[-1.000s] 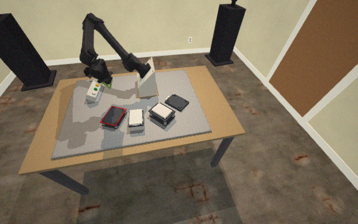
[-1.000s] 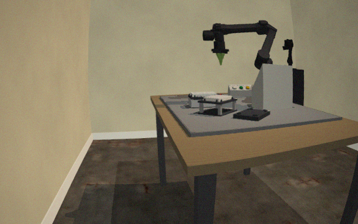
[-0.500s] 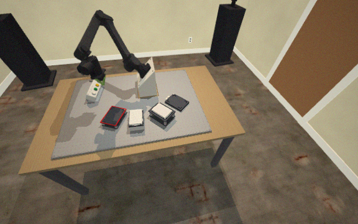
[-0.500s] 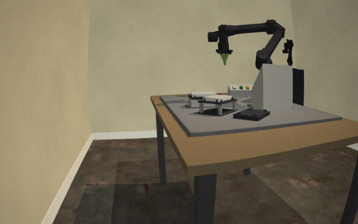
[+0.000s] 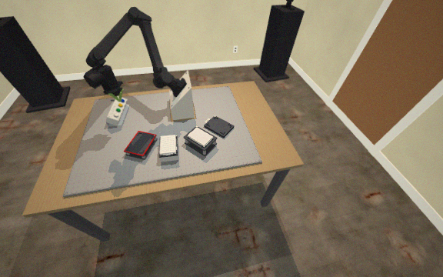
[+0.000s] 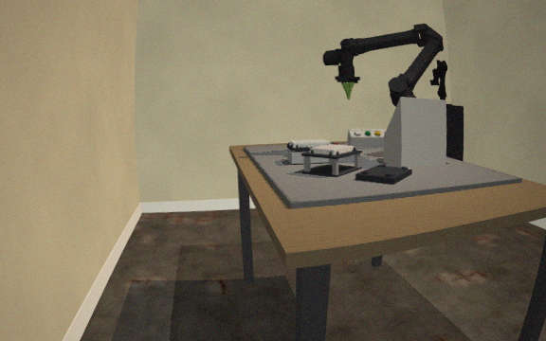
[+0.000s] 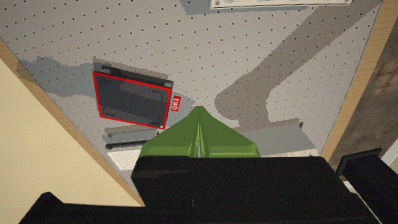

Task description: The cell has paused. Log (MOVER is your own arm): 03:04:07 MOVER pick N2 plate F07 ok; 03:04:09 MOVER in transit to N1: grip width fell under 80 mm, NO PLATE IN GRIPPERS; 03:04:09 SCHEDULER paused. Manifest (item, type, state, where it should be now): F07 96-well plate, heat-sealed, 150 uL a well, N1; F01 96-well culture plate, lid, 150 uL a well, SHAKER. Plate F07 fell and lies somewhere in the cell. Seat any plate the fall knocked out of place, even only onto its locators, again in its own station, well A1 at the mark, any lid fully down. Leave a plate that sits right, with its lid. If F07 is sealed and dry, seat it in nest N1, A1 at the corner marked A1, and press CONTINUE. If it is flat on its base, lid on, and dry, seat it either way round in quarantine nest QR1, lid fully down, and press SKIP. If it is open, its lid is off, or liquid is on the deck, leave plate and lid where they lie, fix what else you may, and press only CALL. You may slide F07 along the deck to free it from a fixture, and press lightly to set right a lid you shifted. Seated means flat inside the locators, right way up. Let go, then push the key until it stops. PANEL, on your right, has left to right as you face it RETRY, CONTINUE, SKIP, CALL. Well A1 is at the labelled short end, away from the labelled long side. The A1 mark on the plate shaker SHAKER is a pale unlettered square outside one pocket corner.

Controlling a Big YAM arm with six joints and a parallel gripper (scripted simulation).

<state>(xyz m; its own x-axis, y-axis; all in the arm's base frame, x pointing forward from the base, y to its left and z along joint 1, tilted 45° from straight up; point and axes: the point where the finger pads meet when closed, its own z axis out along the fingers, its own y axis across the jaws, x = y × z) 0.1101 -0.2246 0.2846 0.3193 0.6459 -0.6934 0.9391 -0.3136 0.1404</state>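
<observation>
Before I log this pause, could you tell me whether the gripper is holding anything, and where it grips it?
Nothing is held: the gripper is shut on itself, above the button panel.

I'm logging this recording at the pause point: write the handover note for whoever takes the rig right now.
Gripper: shut, holding nothing, raised above the button panel, not touching it.
Things: a white plate sits on the nest next to the red-framed quarantine nest, which holds nothing. A second white plate rests on the raised shaker stand. A dark nest beyond it is bare.
Done: both plates appear flat on stations; no liquid visible on the deck.
Left: lower onto the right key and push until it stops. Plate orientation cannot be read from here.
</observation>
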